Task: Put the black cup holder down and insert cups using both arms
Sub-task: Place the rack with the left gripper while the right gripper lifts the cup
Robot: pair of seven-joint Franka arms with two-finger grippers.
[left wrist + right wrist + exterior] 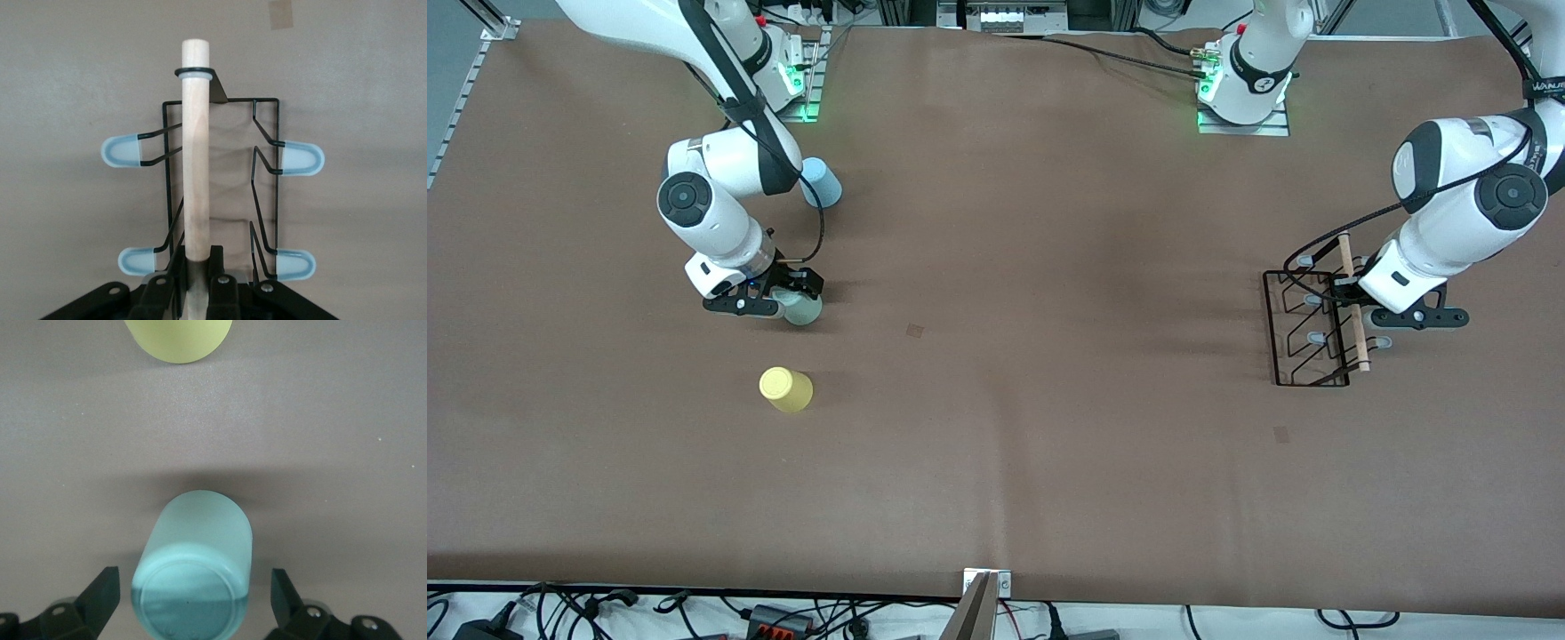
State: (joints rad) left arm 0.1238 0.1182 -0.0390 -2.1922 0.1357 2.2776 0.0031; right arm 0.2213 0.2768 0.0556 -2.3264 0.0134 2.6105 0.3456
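Two arms are at work, and we take the left gripper (1352, 300) first: its fingers are pinched tight on the wooden rod (195, 153) of the black cup holder (1307, 329), which lies toward the left arm's end of the table (1049, 444). Our right gripper (769, 298) sits low over the mint green cup (193, 567), fingers spread wide on either side of it and not yet touching. The yellow cup (786, 389) stands nearer the front camera than the green one, and the pale blue cup (821, 181) stands farther off, partly hidden by the right arm.

We judge the main risk to lie in the grip on the rod: it is held near its middle, but on lifting the rack could still swing or twist in the fingers and land crooked. The green cup is light and tapered, so an off-centre closing could push it over or squeeze it out.

Only part of a word shows on the left arm's black band, too cut off to read; otherwise we see no brand or label.
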